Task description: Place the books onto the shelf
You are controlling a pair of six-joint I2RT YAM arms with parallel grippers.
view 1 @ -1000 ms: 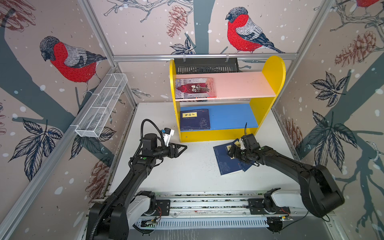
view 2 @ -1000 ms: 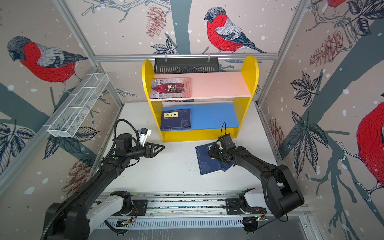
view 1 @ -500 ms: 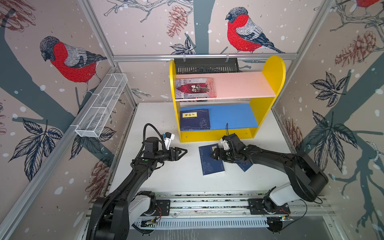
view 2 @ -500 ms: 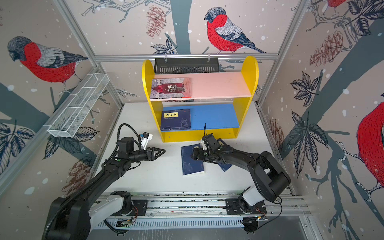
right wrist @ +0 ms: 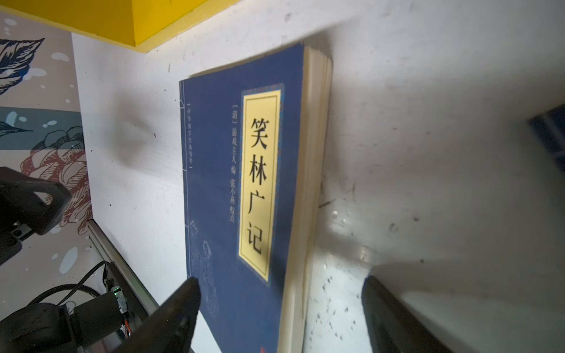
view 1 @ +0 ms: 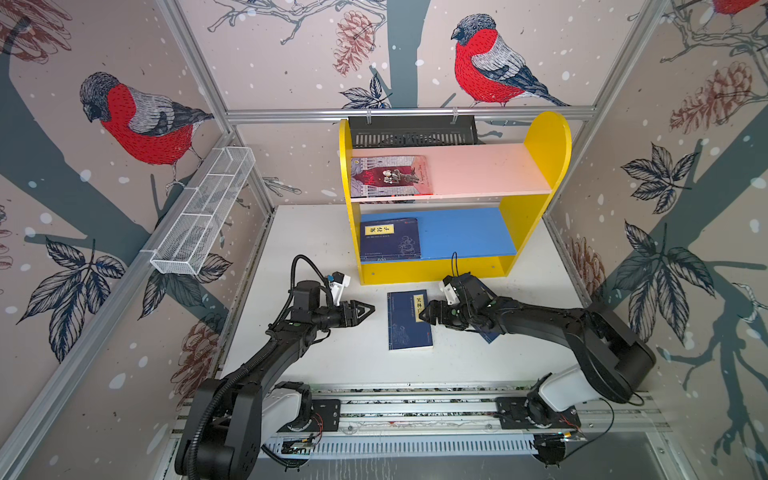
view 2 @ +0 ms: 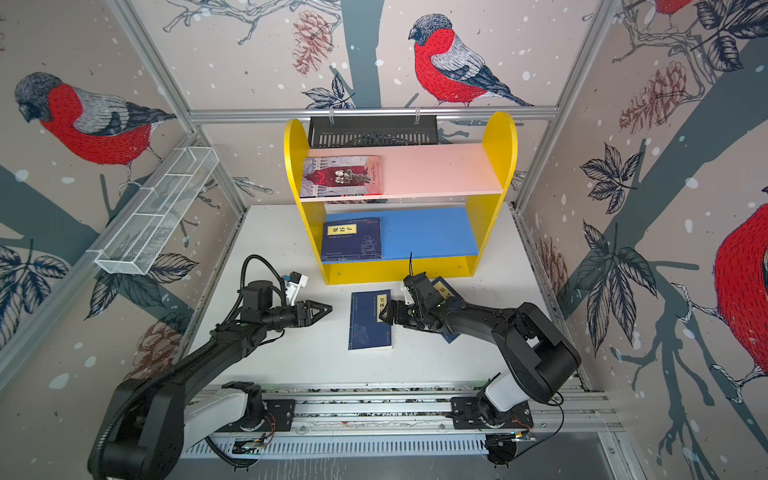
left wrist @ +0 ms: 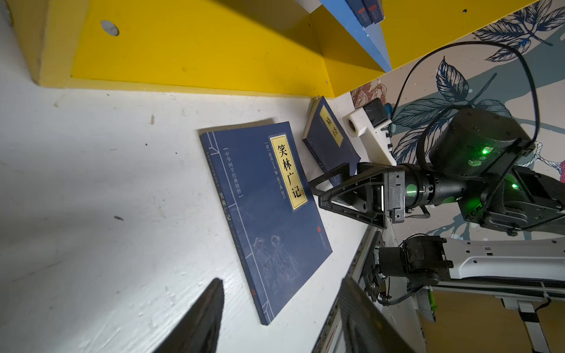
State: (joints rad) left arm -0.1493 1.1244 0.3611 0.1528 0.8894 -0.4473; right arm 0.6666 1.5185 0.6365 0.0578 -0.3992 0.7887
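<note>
Books sit in four spots. One navy book (view 1: pixel 409 320) lies flat, cover up, on the white table (view 1: pixel 316 232) in front of the shelf (view 1: pixel 548 141), its top edge near the yellow base but apart from it. The right gripper (view 1: pixel 422 316) is at this book's page edge, fingers (right wrist: pixel 177 314) spread wide with nothing clamped between them; whether a fingertip touches the cover cannot be told. The left gripper (view 1: pixel 372 308) points at the book's spine edge from the opposite side, with a strip of bare table between them; its fingers (left wrist: pixel 204 321) are parted and empty. Bare table also runs from the book's bottom edge to the base rail (view 1: pixel 415 405). A second navy book (view 2: pixel 441 289) lies mostly under the right arm, one corner just beside the shelf's base. On the pink upper board (view 1: pixel 478 170) a red and grey book (view 1: pixel 388 176) lies flat at the left end, beside the side panel; the board to its right is bare. On the blue lower board (view 1: pixel 465 232) a shelved navy book (view 1: pixel 390 239) lies at the left end, with open board to its right; the left wrist view shows two navy spines (left wrist: pixel 368 9) at that board's front edge.
</note>
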